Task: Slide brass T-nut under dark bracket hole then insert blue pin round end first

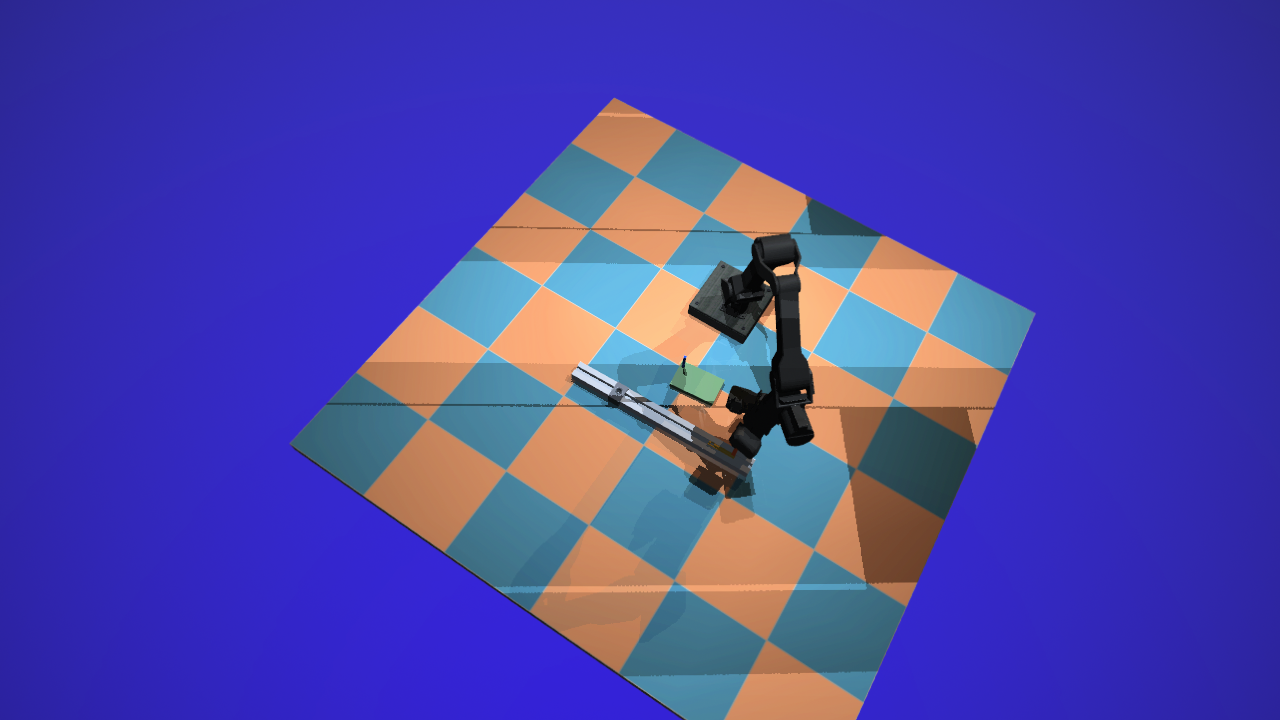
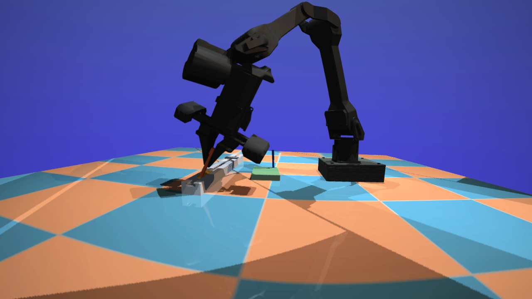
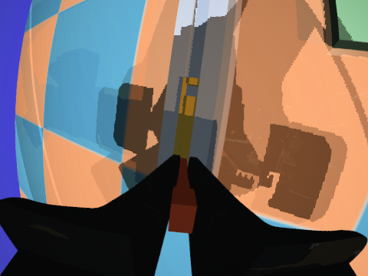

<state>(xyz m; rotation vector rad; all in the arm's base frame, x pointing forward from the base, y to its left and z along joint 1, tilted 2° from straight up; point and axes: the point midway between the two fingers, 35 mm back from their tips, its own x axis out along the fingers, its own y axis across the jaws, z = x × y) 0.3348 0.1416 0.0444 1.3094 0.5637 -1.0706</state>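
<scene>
Handle's lower end: between the pincer (image 1: 735, 453) (image 2: 209, 163) (image 3: 183, 162) tips in the wrist view; how it meets the nut can't be made out.
Brass T-nut (image 1: 718, 446) (image 3: 189, 105): near end covered in the wrist view; too small from above to tell whether it lies under the slot's lips.
Green tray (image 3: 354, 23): cut off by the wrist view's upper right corner.
Dark bracket (image 1: 618, 393): outside the wrist view.
Counter (image 1: 572, 322): near corner cropped from above.

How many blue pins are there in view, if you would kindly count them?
1. The blue pin stands upright at the green tray; others may be hidden behind the black arm.
</scene>
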